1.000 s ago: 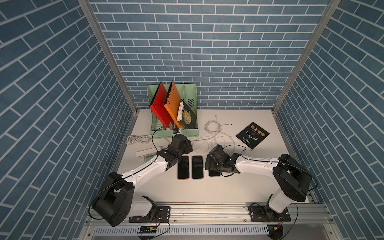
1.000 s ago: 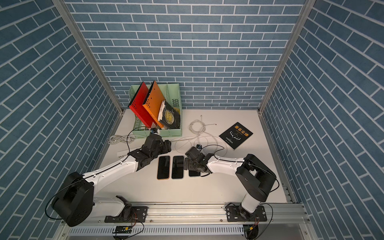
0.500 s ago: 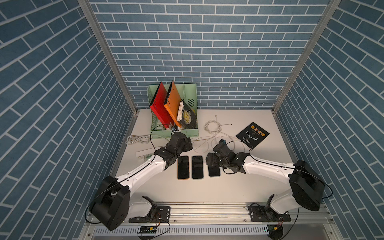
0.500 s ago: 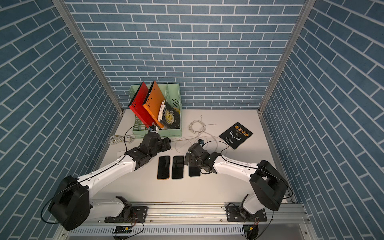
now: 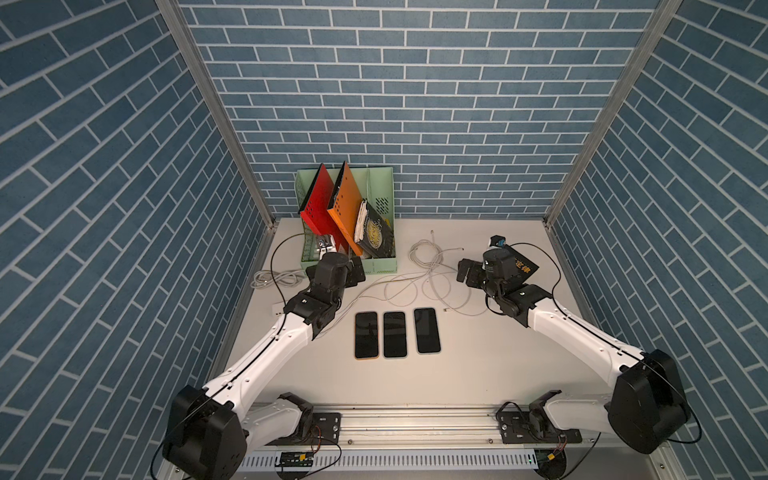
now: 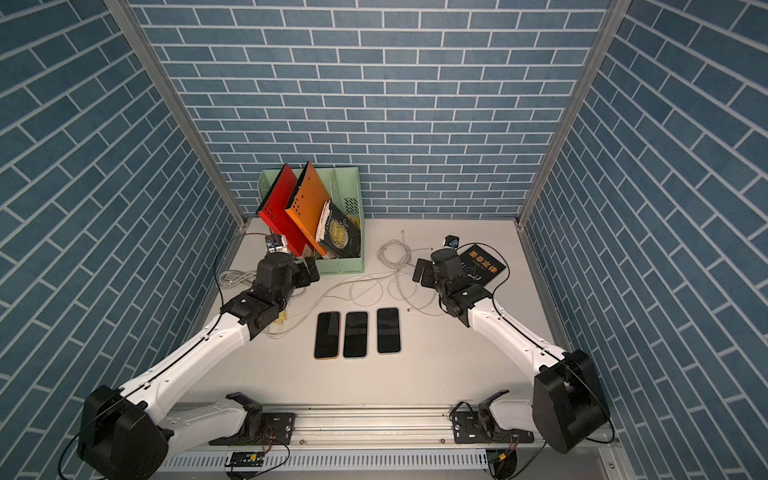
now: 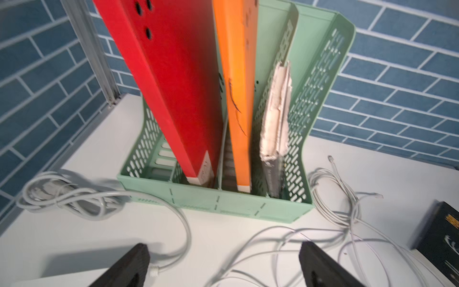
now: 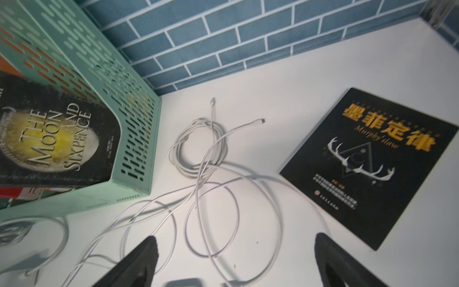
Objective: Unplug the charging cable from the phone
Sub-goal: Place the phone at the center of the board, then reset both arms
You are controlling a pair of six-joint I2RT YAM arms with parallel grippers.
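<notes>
Top views, phones: three phones (image 5: 394, 334) lie face up in a row at mid-table, and no lead is seen entering any of them.
Top views, cable: the white charging cable (image 5: 432, 282) lies in loose loops at 12 to 1 o'clock from the phones. Its plug (image 5: 446, 309) lies on the table (image 5: 478, 365) just beside the right-hand phone's far corner, apart from it.
Top views, grippers: in both top views the left gripper (image 5: 356, 270) sits at 10 o'clock from the phones, by the green rack (image 5: 382, 266). The right gripper (image 6: 419, 272) sits at 2 o'clock, over the edge of the black book (image 6: 482, 266). Both are wide and empty.
Left wrist, hand: the left gripper (image 7: 223, 248) is spread wide with nothing between its jaws. Cable loops (image 7: 285, 233) and a grey cord (image 7: 62, 196) lie below it.
Right wrist, hand: the right gripper (image 8: 236, 238) is spread wide and empty, with cable loops (image 8: 211, 198) directly under it.
Step in hand: the unplugging looks done, so what remains is probably backing off.
Doing it well: lift each arm straight up before swinging back, so that no finger catches a loop and drags the plug or a phone. Keep the jaws wide.
</notes>
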